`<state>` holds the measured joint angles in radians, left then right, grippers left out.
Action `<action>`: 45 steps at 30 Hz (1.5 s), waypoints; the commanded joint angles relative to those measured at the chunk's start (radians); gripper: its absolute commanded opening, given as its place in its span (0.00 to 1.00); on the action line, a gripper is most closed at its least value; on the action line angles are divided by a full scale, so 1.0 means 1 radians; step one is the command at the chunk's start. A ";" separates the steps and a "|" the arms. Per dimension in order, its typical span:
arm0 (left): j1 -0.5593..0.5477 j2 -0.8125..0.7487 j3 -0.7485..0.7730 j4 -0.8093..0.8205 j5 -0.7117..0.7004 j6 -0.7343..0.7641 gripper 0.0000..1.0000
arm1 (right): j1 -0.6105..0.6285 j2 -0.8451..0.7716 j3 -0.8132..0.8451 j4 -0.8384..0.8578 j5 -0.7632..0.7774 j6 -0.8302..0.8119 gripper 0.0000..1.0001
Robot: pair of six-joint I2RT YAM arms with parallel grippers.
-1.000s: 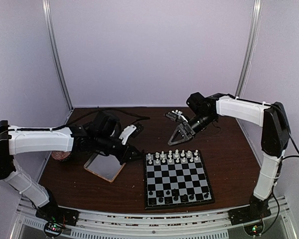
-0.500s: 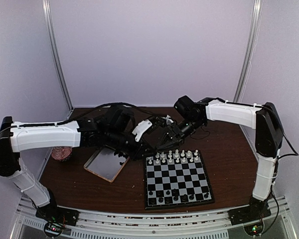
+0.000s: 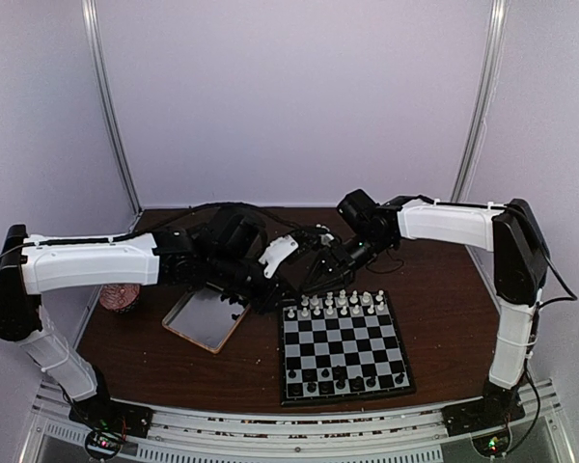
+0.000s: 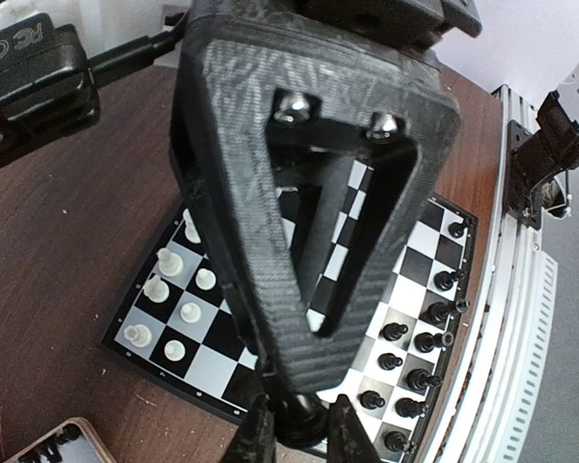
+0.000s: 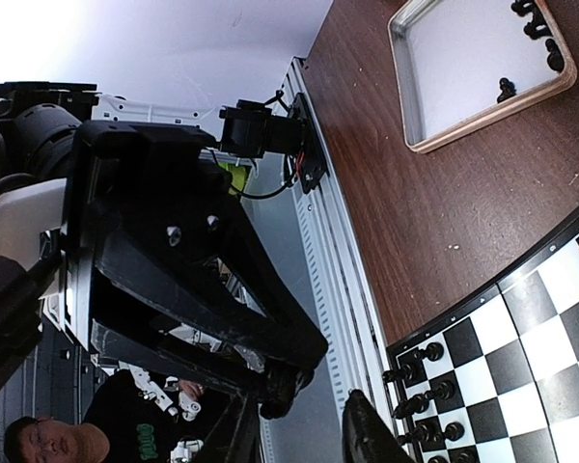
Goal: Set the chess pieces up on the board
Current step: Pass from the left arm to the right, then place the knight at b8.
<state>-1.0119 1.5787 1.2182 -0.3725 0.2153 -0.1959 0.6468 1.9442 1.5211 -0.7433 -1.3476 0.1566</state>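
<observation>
Near the far left corner of the chessboard [image 3: 343, 340], we see the left gripper [image 4: 299, 436] pinched narrowly on what looks like a black chess piece [image 5: 283, 386], the right gripper [image 5: 301, 430] with fingers [image 5: 367, 429] apart on either side of it, white pieces [image 3: 333, 304] along the far rows and black pieces [image 3: 338, 382] along the near ones.

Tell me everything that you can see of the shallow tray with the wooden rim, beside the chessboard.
The tray is shallow and square, with a light wooden rim and a pale, smooth floor. It lies flat on the brown table, to the left of the board, turned at an angle to it and apart from it. A few black chess pieces lie inside, near one side. As far as the views show, nothing else touches it.
</observation>
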 commanded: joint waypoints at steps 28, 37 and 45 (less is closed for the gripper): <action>0.066 -0.175 -0.074 0.037 -0.321 0.007 0.98 | -0.060 -0.159 0.012 -0.242 0.304 -0.420 0.00; 0.362 -0.233 -0.011 0.117 -0.209 -0.050 0.98 | -0.045 -0.507 -0.280 -0.206 0.715 -0.703 0.01; 0.517 -0.233 -0.079 0.203 -0.357 0.009 0.98 | 0.181 -0.736 -0.579 -0.197 0.999 -0.815 0.01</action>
<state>-0.5716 1.3510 1.1721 -0.2516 -0.0994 -0.2028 0.7353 1.2720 1.0481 -0.9440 -0.5430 -0.5808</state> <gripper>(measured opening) 0.977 0.066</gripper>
